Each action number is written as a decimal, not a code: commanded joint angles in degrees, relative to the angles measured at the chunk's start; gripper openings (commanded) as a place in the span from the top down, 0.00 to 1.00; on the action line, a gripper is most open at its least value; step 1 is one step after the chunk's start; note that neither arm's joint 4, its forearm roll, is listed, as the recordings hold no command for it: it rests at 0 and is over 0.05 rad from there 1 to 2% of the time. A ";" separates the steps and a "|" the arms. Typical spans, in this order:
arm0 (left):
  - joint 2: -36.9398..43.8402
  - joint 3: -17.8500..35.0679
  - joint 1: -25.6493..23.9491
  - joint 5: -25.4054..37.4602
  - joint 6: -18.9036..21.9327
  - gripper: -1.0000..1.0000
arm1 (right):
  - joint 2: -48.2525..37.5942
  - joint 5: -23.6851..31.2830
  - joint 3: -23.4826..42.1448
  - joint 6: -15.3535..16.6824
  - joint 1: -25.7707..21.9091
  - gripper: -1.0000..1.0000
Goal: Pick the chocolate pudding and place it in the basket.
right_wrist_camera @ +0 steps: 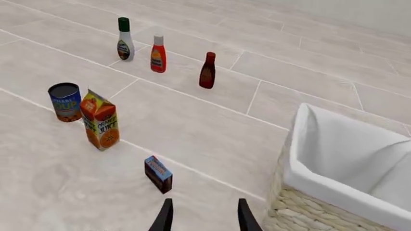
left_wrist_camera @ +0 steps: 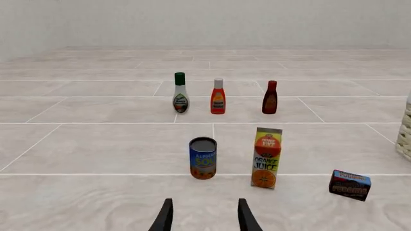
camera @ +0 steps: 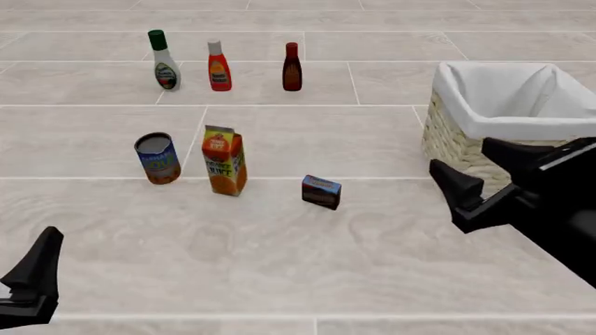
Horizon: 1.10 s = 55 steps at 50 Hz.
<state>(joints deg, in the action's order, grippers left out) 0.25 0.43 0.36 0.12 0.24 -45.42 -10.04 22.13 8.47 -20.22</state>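
Your right gripper (camera: 475, 183) has its fingers spread wide and empty, beside the basket (camera: 447, 136); your left gripper (left_wrist_camera: 204, 216) is likewise parted, holding nothing. The chocolate pudding (camera: 322, 192) stands untouched on the floor, between juice carton (camera: 225, 160) and basket. Everything remains: grasp, carry, drop.

The juice carton (left_wrist_camera: 266, 158) reads "ORANGE JUICE". The can (left_wrist_camera: 203, 158) shows "SOUP" in yellow. The pudding (left_wrist_camera: 350, 185) box has "PUDDING" in reddish-brown; bottle labels are too small to read.
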 commanded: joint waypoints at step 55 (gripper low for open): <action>-0.14 0.43 0.05 0.53 -0.01 0.00 | -32.04 10.94 25.17 8.09 -7.53 0.00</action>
<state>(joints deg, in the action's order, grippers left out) 0.14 0.77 0.38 0.57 0.23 -73.64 -0.62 44.53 15.55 -27.14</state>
